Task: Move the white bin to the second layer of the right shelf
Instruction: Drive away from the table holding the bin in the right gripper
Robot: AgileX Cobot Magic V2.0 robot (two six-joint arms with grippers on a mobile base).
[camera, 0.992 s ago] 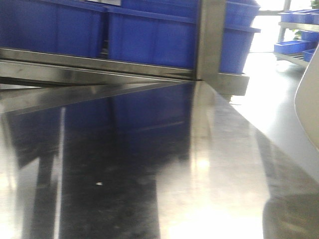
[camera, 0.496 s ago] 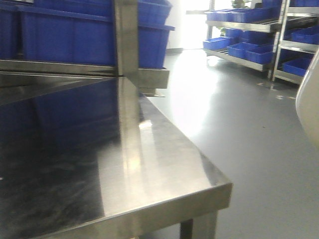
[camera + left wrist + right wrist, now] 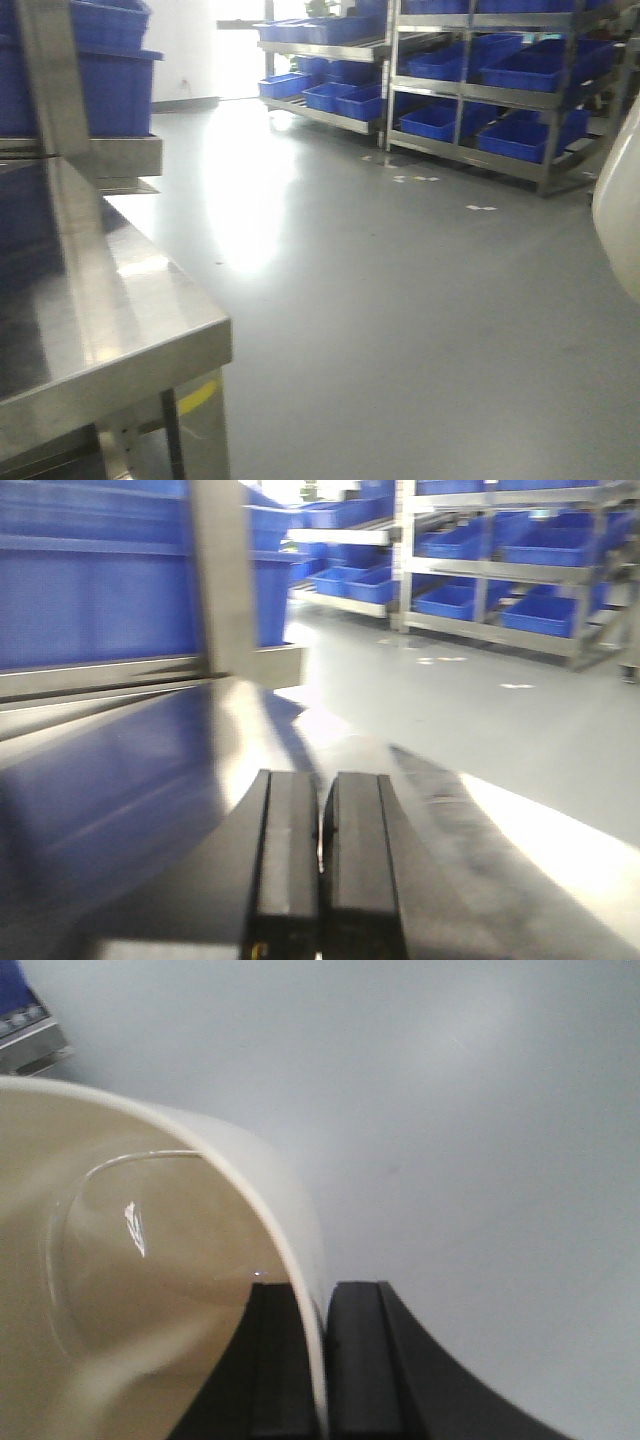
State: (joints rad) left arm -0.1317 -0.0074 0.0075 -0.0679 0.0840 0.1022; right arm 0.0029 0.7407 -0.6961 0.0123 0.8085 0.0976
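Rim of the white bin (image 3: pixel 150 1240) sat pinched in my right gripper (image 3: pixel 322 1310), one finger inside the wall, one outside; its mouth faced the wrist camera, base pointing away over the floor (image 3: pixel 480 1110). My left gripper (image 3: pixel 320 850) was closed empty above the steel surface (image 3: pixel 120 780).

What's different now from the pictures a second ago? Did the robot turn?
The front view swung right: the steel table slid to the frame's left and racks of blue crates came into sight. The white bin stayed at the right edge, its wall pinched in the right gripper.
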